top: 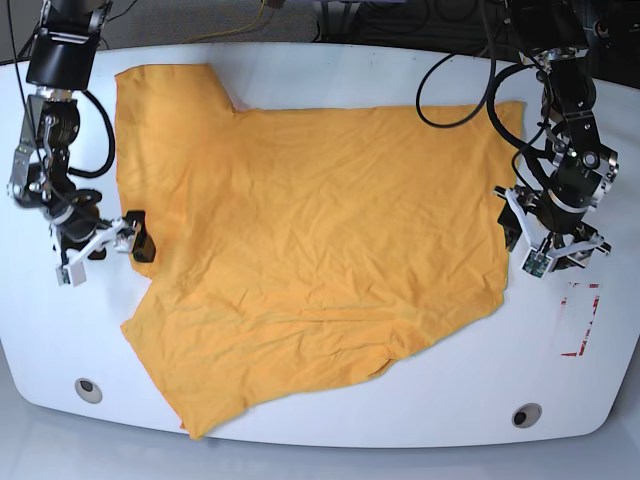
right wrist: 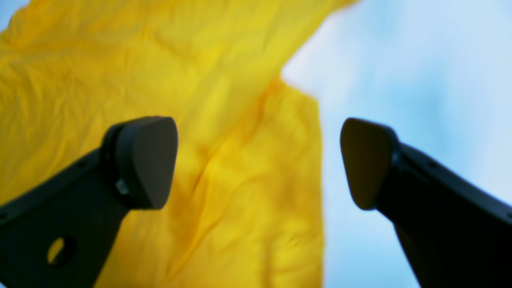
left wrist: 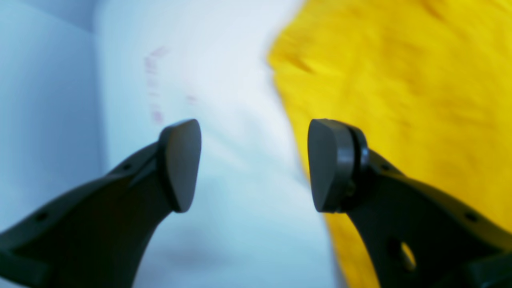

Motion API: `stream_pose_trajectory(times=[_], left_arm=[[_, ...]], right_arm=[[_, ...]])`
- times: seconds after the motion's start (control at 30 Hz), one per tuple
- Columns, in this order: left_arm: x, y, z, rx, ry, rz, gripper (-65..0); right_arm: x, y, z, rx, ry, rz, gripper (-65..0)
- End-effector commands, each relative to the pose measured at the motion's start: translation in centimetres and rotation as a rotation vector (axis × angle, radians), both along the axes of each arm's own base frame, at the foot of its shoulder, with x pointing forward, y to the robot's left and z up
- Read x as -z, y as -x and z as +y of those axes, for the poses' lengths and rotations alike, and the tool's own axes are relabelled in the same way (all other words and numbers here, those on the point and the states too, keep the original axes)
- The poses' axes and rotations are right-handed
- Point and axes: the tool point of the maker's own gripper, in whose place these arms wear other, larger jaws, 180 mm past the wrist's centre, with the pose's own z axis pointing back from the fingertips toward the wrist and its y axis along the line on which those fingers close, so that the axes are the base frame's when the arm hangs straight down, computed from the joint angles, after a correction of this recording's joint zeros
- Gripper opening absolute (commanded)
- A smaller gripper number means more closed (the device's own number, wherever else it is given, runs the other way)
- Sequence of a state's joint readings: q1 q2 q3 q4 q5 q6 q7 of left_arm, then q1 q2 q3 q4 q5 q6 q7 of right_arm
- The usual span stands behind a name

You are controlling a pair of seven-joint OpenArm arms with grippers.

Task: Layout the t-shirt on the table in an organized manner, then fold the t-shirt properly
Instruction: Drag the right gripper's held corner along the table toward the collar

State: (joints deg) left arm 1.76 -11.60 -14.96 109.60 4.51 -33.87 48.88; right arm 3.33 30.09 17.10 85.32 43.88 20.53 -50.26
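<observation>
Two grippers flank one garment, and both stand with jaws apart and nothing between them. Nearest in the left wrist view, the left gripper [left wrist: 254, 164] hangs with a clear gap between its pads over bare white table [left wrist: 224, 80], the edge of the t-shirt [left wrist: 400, 88] just beside its right finger. In the right wrist view the right gripper [right wrist: 258, 160] is spread very wide above the cloth's border, one pad over yellow fabric, the other over bare tabletop.

From the base view, the t-shirt [top: 320, 240] lies spread across most of the table [top: 330, 70], roughly flat but skewed: a lower lobe reaches toward the near edge, the upper corner on the right arm's side sits near the far edge, and creases run all over it. One sleeve looks doubled under near the lower middle, though I cannot tell for sure. The right gripper [top: 100, 243] is at the cloth's edge on the view's left; the left gripper [top: 556, 247] is just off the edge on the view's right.

The fabric looks thin, light and limp, so it should drag and bunch rather than slide as a sheet, and the glossy top probably gives little resistance. A pinch at a hem, corner or sleeve edge, where the layers are thicker, seems the safest hold; a mid-panel grip would likely only raise a wrinkle.

No containers are present. Farther out sit two grey grommets [top: 527, 414] and a red tape outline [top: 580, 320].
</observation>
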Motion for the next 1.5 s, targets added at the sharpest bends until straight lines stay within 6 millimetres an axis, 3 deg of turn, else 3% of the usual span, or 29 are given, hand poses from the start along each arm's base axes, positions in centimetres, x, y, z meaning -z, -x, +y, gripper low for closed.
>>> stream_pose_trajectory(times=[0.0, 0.13, 0.43, 0.7, 0.87, 1.13, 1.47], left_arm=[[-0.3, 0.4, 0.5, -0.005, -0.016, -0.013, -25.8], [1.2, 1.7, 0.5, -0.005, -0.015, 0.034, -25.8], [3.0, 3.6, 0.4, -0.002, -0.013, 0.092, -25.8], [3.1, 3.8, 0.4, -0.002, -0.013, 0.098, -25.8], [3.1, 3.8, 0.5, -0.003, -0.015, 0.098, -25.8], [3.1, 3.8, 0.6, -0.004, -0.016, 0.098, -25.8], [3.0, 3.7, 0.6, -0.003, -0.017, 0.095, -25.8]], right_arm=[[-0.9, 0.7, -0.9, 0.022, 0.008, -0.039, -4.4], [0.2, 2.9, -1.5, 0.052, 0.004, -0.011, -4.4], [2.2, 6.1, -3.2, 0.107, 0.008, 0.055, -4.4], [3.8, 7.7, -4.1, 0.107, 0.001, 0.097, -4.4], [5.9, 9.0, -4.5, 0.106, -0.023, 0.151, -4.4], [7.1, 9.6, -3.2, 0.067, -0.056, 0.166, -4.4], [7.6, 10.5, 1.0, 0.033, -0.116, 0.158, -8.2]])
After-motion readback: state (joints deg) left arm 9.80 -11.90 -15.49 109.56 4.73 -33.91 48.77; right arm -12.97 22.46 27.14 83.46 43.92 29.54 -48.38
